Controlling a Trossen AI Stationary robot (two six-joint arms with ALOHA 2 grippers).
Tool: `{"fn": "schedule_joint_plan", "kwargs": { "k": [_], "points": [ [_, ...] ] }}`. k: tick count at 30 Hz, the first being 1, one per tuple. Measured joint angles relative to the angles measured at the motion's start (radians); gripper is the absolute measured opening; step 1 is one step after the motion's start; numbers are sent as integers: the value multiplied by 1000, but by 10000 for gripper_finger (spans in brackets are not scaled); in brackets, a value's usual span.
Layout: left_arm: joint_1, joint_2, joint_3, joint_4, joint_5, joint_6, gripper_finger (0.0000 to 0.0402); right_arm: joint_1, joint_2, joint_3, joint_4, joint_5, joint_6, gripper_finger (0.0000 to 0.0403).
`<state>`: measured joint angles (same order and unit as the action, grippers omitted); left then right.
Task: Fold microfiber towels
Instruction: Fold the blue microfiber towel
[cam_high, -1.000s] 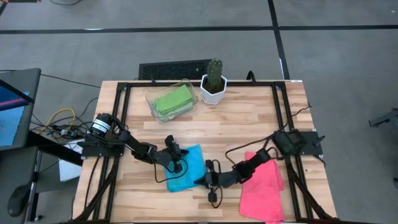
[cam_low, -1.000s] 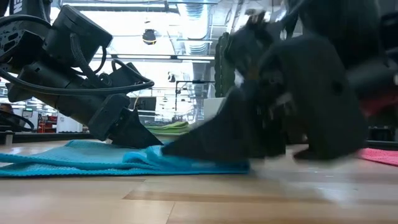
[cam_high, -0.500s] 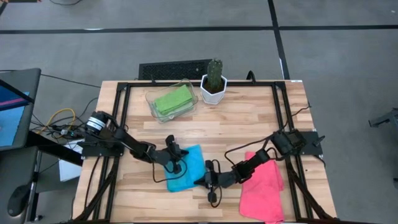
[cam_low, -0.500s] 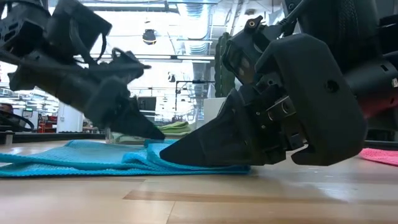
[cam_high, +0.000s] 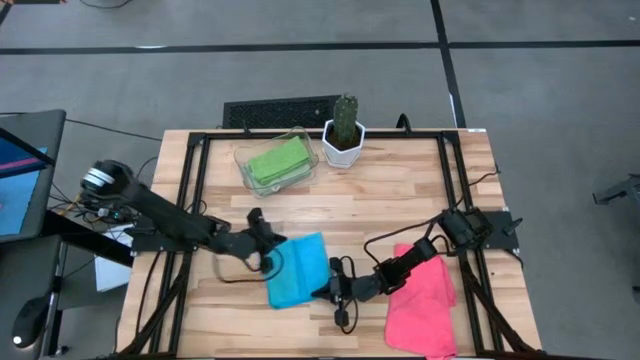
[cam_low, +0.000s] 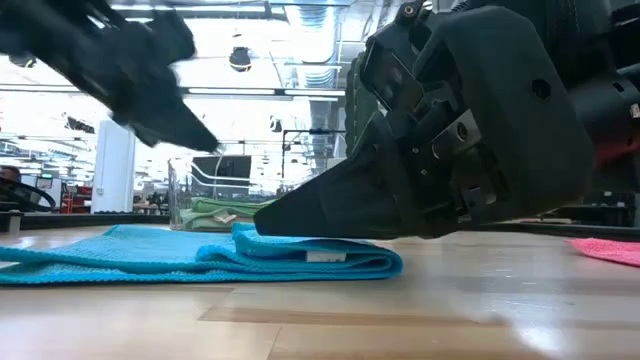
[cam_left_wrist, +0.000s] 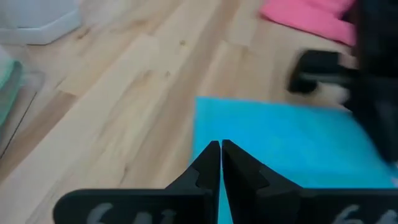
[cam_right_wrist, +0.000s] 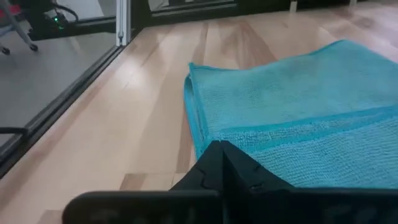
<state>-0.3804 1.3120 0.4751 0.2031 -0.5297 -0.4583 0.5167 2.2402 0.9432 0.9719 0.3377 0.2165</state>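
A cyan towel (cam_high: 300, 265) lies folded over on the wooden table; its doubled edge (cam_low: 380, 262) faces the low camera. My left gripper (cam_high: 268, 252) hangs shut in the air above the towel's left edge (cam_left_wrist: 205, 118), touching nothing. My right gripper (cam_high: 322, 290) is shut and lies low and nearly level over the towel's near right part (cam_right_wrist: 298, 124). A pink towel (cam_high: 420, 305) lies flat at the near right, under the right arm. A green towel (cam_high: 278, 160) sits in a clear tray at the far left. My right gripper's shut fingertips (cam_low: 262, 224) point toward the table's left, just over the cyan towel's top layer (cam_low: 240, 234). The towel lies flat on the table. Whether the fingers rest on the cloth or hover just above it, I cannot tell.
A clear tray (cam_high: 243, 160) and a white pot with a cactus (cam_high: 343, 138) stand along the far edge. Black frame rails (cam_high: 195, 190) run along the table's left and right sides. Bare wood lies between the tray and the cyan towel.
My left gripper has risen off the cyan towel and drawn back toward the table's left edge, staying shut. The towel has stayed folded where it was.
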Motion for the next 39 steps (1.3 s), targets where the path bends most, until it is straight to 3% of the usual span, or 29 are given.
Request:
{"fn": "schedule_joint_plan", "kwargs": {
  "k": [3, 6, 10, 14, 19, 27, 34, 39],
  "points": [
    [-52, -150, -4, -220, -3, -24, 12, -2, -8, 0, -5, -1, -2, 33],
    [-112, -244, -64, -355, -87, -152, 29, -8, -9, 0, -2, -1, -3, 46],
    [-178, -278, -184, -328, -190, -316, 66, -8, -9, 0, 6, 0, -5, 55],
    [-189, -273, -276, -185, -175, -344, 90, -8, -10, 0, 7, -1, -5, 56],
    [-199, -218, -346, -41, -162, -339, 94, -9, -10, 0, 6, 0, -6, 56],
    [-199, -29, -349, 186, -132, -262, 94, -22, -11, 1, 2, 0, -6, 56],
    [-209, 140, -314, 214, -149, -322, 94, -22, -11, 1, 2, 0, -5, 56],
    [-209, 188, -291, 194, -157, -353, 87, -22, -12, 2, 4, 1, -7, 56]
  ]
}}
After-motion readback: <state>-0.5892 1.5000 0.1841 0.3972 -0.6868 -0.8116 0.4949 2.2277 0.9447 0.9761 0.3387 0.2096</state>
